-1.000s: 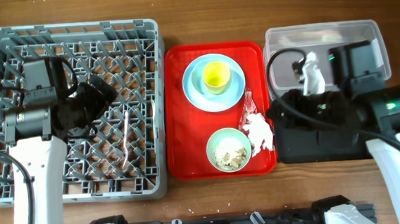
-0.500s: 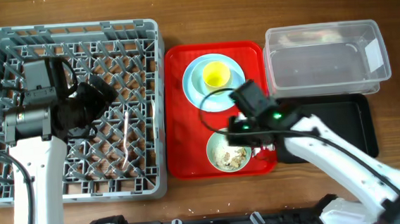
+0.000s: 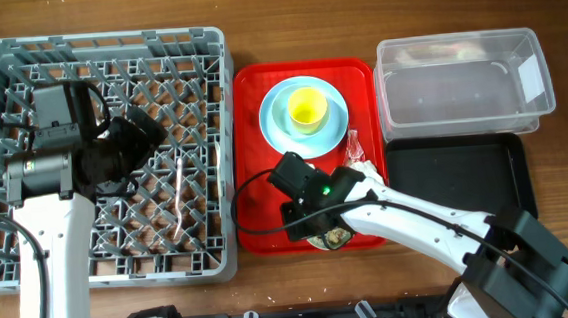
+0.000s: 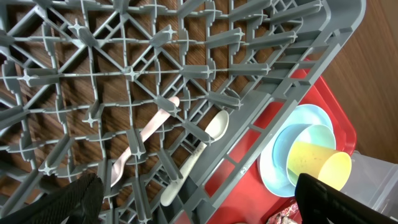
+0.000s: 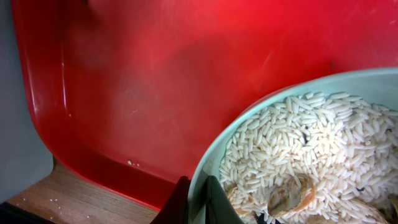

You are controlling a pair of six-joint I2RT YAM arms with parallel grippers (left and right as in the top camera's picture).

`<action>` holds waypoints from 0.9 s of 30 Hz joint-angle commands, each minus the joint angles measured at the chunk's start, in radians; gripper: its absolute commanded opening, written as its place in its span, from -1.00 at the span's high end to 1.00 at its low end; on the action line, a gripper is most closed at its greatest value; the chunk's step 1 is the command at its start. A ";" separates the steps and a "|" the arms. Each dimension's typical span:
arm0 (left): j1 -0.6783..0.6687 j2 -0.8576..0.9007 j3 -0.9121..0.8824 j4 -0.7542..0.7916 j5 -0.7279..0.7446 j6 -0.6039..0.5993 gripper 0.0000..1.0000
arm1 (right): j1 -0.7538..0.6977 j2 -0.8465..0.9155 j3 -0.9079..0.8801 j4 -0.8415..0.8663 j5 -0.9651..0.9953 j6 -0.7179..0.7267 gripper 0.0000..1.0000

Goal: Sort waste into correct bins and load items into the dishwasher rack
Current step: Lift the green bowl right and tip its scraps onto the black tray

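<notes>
My right gripper (image 5: 198,200) is shut on the rim of the pale green bowl (image 5: 298,93), which holds rice scraps (image 5: 311,143) and sits on the red tray (image 5: 155,74). From overhead my right arm covers most of the bowl (image 3: 336,238). The yellow cup (image 3: 307,108) stands on the light blue plate (image 3: 280,131). The clear-and-red wrapper (image 3: 351,147) lies beside them. The napkin is hidden. My left gripper (image 4: 196,193) is open above the grey dishwasher rack (image 3: 210,104). The white spoon (image 4: 200,151) and fork (image 4: 144,138) lie in the rack.
The clear tub (image 3: 456,39) stands at the back right, with the black tray (image 3: 456,182) in front of it. The red tray (image 3: 256,181) lies between the rack and the bins. My right arm stretches across the tray's front right corner.
My right arm has swung left from over the bins to the front of the red tray and closed on the bowl's rim. My left arm has not moved.
</notes>
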 commanded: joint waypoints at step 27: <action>0.004 -0.005 0.010 -0.001 0.008 0.003 -1.00 | -1.007 -0.316 0.330 -0.642 -0.230 -0.629 0.92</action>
